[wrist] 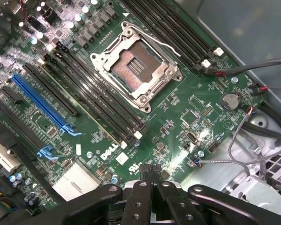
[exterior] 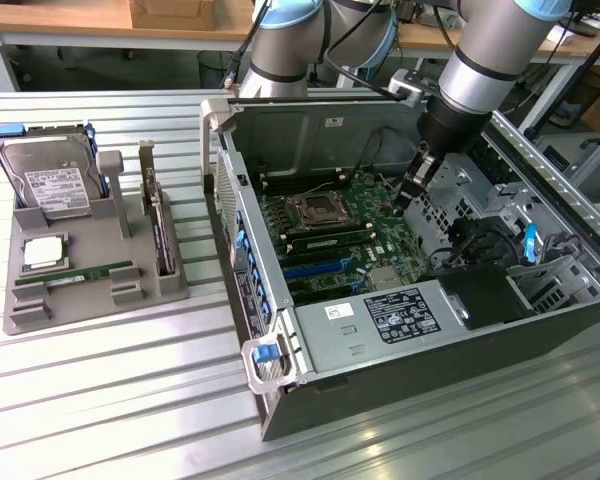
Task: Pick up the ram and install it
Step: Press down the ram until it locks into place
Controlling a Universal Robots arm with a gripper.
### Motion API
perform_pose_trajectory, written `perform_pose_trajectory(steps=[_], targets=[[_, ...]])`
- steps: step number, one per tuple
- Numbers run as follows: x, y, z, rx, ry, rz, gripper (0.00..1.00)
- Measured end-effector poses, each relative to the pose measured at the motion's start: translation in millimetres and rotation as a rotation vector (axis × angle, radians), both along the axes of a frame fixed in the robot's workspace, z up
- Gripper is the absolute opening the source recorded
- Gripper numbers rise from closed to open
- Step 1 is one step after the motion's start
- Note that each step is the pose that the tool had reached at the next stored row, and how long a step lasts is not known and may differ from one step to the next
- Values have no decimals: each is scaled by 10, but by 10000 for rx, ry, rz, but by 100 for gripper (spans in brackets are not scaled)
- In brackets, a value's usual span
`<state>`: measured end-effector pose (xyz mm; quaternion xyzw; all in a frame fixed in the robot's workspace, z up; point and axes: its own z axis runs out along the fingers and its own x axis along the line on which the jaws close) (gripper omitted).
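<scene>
Open computer case (exterior: 400, 330), motherboard (wrist: 178, 112), hard drive (exterior: 48, 185)

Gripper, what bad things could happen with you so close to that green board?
1. The shut gripper hangs close over the board. If it dips, it might scrape the tiny parts there.
2. The socket sits open and empty. A bump could hurt its bare middle.
3. Loose wires run nearby and might snag on the gripper.
</scene>
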<state>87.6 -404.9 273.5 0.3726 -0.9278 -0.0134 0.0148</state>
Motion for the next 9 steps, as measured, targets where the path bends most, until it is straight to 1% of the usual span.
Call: perform_pose_trajectory(steps=[4,6,7,8,9], targets=[[1,0,0,0,0,-749,10],[0,0,0,0,0,-1017,10],[1,0,0,0,0,-1303,10],[0,0,0,0,0,-1715,10],[1,0,0,0,0,-1978,10]])
